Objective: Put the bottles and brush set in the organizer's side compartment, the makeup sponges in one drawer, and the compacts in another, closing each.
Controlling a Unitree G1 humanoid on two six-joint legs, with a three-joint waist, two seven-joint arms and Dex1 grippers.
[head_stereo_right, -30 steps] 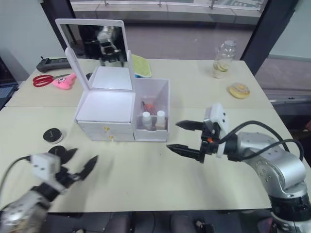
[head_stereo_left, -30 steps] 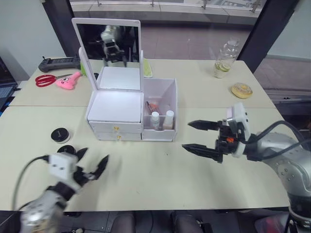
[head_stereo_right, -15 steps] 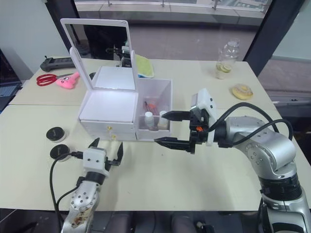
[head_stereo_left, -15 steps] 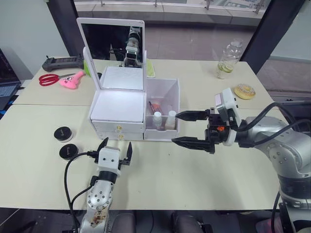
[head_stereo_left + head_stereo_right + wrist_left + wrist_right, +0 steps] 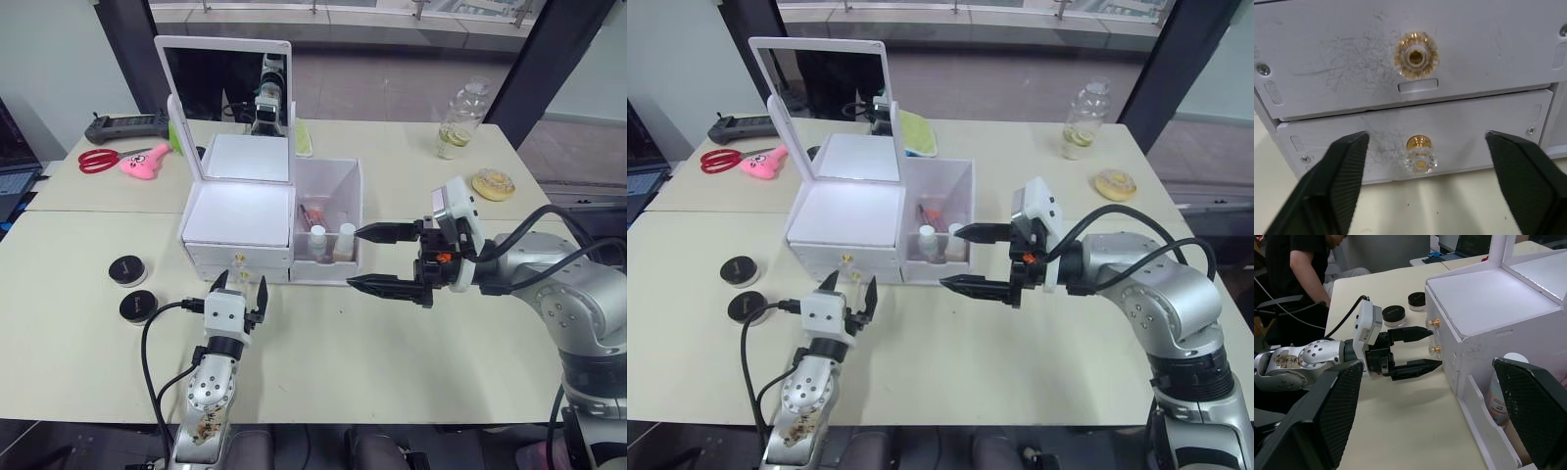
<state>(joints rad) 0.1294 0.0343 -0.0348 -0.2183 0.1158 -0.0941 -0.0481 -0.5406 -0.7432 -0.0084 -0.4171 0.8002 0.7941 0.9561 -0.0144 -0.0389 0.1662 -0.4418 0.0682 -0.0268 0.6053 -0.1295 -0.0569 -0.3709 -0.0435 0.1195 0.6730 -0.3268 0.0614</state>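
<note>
The white organizer (image 5: pixel 243 223) stands mid-table with its mirror (image 5: pixel 225 86) upright. In its side compartment (image 5: pixel 331 186) stand two bottles (image 5: pixel 315 243) with white caps, and the brush set (image 5: pixel 310 212) leans behind them. Two black compacts (image 5: pixel 125 269) lie on the table left of the drawers. The makeup sponges are out of view. My left gripper (image 5: pixel 240 287) is open right in front of the lower drawer, its fingers (image 5: pixel 1337 181) either side of the gold knob (image 5: pixel 1420 154) without touching it. My right gripper (image 5: pixel 354 258) is open, empty, just right of the side compartment.
Red scissors (image 5: pixel 93 160), a pink toy (image 5: pixel 140 162) and a black remote (image 5: pixel 122 125) lie at the back left. A drink bottle (image 5: pixel 456 119) and a doughnut (image 5: pixel 487 183) sit at the back right. A person (image 5: pixel 1298 264) sits to the left of the table.
My left gripper has come from the table's near-left edge up to the drawer fronts. My right gripper has moved left toward the side compartment. The camera has also shifted.
</note>
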